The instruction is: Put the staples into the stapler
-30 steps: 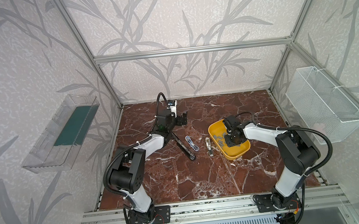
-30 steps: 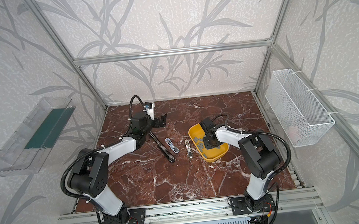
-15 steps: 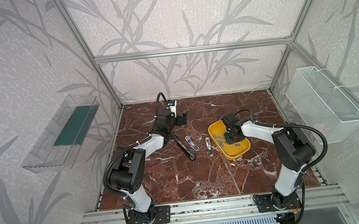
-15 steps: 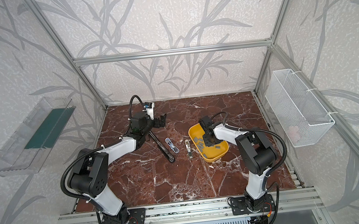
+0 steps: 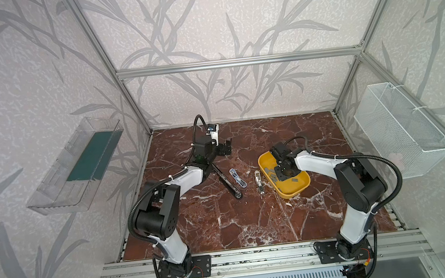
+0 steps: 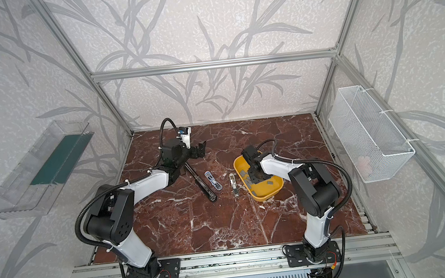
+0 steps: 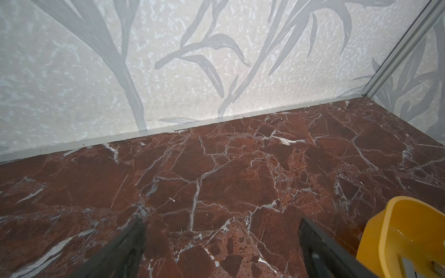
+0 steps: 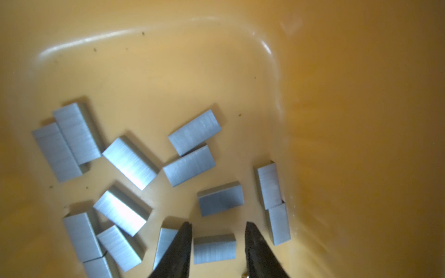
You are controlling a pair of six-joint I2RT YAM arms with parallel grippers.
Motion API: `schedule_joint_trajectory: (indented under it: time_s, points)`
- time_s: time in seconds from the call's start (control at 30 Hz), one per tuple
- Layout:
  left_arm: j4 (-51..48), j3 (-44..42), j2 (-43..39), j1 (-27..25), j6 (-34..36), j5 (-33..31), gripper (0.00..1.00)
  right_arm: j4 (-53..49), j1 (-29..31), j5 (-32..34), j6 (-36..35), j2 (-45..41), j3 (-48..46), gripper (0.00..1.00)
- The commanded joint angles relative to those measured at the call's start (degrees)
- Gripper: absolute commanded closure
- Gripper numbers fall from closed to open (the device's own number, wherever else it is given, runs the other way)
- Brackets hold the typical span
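Spanning the cell floor, the red marble table (image 5: 252, 221) carries everything. The left arm sits far-left, with the left gripper (image 7: 221, 223) spread wide over bare marble, holding nothing. The right arm reaches into the yellow tray (image 5: 289, 196), right of centre.

Three staplers lie apart on the table, left of the tray: a long black stapler (image 5: 227, 180), a clear-blue stapler (image 5: 238, 177), and a small metal stapler (image 5: 258, 182) nearest the tray. None is gripped. Can't tell which is the target, or whether any is open for loading.

The staples (image 8: 192, 134) all lie loose on the tray floor. The right gripper (image 8: 218, 225) is part-open, tips low, straddling one strip (image 8: 213, 249) without clamping it.

Progress looks early: no strip lifted, none visibly in a stapler. Still to do: pinch a strip, carry it over, seat it.
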Motion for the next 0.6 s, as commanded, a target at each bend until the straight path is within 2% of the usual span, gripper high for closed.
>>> schedule_joint_trajectory:
  time_s: [0.0,0.23,0.4,0.57]
  points:
    - [1.0,-0.1,-1.2,0.4,0.0,1.0,0.01,-1.5,0.0,1.5,0.0,1.0,0.0,0.6]
    - [1.1,-0.3,-1.3,0.5,-0.2,1.2,0.01,-3.8,0.0,3.1,1.1,4.1,3.9,0.6]
    - [1.2,-0.2,-1.2,0.6,-0.1,1.2,0.01,-1.3,0.0,-3.5,4.1,3.0,3.2,0.6]
    - [1.2,-0.2,-1.0,0.7,-0.3,1.2,0.01,-1.2,0.0,-4.7,7.4,1.1,2.6,0.56]
